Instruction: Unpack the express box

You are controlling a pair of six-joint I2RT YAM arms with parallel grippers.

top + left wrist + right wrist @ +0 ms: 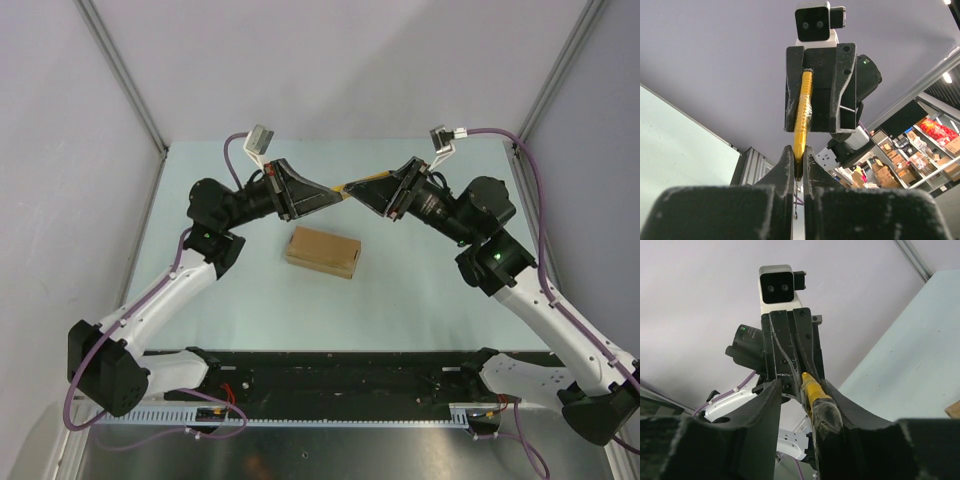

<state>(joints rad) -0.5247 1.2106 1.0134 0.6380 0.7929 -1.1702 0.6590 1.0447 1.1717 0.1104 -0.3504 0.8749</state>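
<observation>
The express box [322, 251], a flat brown carton, lies closed on the table between the arms; its corner shows in the right wrist view [954, 409]. Both grippers hover above and behind it, tip to tip. My left gripper [333, 196] [799, 150] is shut on one end of the yellow-and-black utility knife [362, 183] [803, 110]. My right gripper [372, 192] [800, 385] is open, its fingers spread around the knife's other end [815, 390], which lies against one finger.
The pale green table [240, 300] is bounded by grey walls with metal posts at the back corners. A black rail [330, 375] runs along the near edge between the arm bases.
</observation>
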